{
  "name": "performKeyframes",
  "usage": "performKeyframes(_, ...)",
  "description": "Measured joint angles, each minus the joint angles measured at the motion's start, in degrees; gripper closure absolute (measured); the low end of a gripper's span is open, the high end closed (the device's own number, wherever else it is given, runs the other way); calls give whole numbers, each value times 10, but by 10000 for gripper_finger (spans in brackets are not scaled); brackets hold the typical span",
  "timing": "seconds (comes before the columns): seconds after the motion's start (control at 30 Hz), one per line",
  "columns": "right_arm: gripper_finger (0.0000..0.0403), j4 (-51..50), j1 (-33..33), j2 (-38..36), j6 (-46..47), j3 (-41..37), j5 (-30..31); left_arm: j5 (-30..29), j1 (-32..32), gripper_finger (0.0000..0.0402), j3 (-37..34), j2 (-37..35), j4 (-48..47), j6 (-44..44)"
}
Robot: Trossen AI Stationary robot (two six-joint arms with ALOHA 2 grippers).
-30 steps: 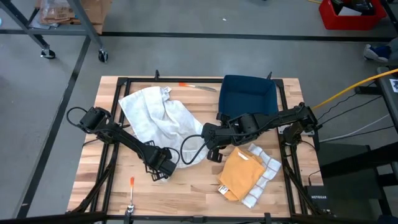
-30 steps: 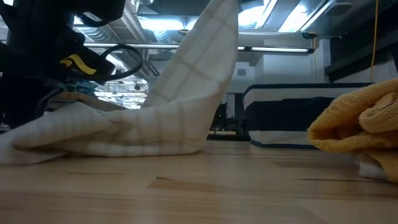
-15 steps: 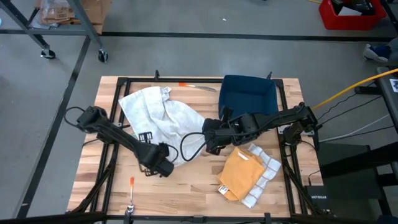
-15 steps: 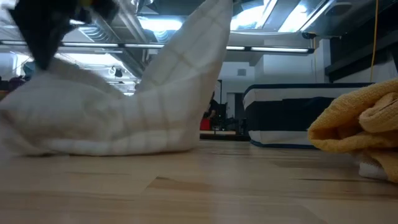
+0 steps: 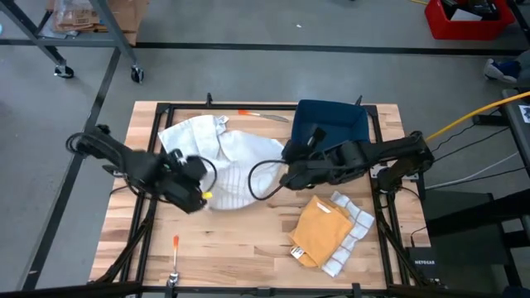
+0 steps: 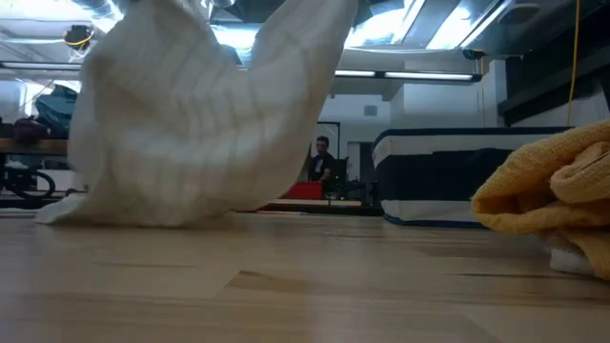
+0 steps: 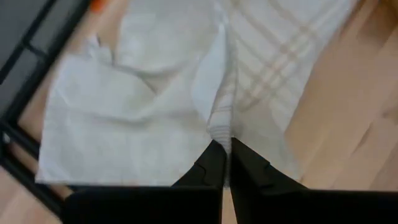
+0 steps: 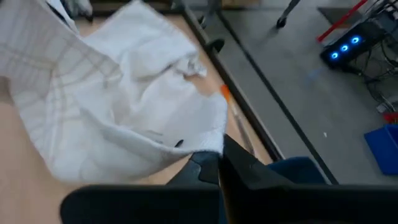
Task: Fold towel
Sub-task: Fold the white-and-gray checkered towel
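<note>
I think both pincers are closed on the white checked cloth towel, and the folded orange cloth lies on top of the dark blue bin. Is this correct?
Not fully. The left pincer and the right pincer are indeed shut on the white checked cloth towel. But the high view shows the folded orange cloth lying on a white checked cloth, apart from the dark blue bin.
</note>
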Motion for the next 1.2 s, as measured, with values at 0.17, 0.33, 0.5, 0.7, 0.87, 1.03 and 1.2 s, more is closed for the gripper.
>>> performKeyframes(0.17, 403, 39, -16, -39, -12, 0, 20, -66, 20, 401, 39, -46, 1, 43)
performKeyframes(0.33, 403, 114, -59, -67, -42, 0, 45, -150, 55, 401, 97, -77, 1, 113)
performKeyframes(0.5, 403, 230, -118, -75, -112, 0, 56, -233, 100, 401, 163, -95, 11, 198)
performKeyframes(0.7, 403, 393, -173, -75, -218, 0, 51, -326, 147, 401, 226, -118, 82, 312)
performKeyframes(0.87, 403, 511, -217, -75, -294, 0, 45, -390, 186, 401, 247, -142, 187, 439)
performKeyframes(1.03, 403, 569, -269, -75, -328, 0, -7, -414, 237, 401, 249, -164, 307, 585)
performKeyframes(1.2, 403, 568, -318, -75, -323, 0, -70, -410, 276, 401, 249, -176, 402, 674)
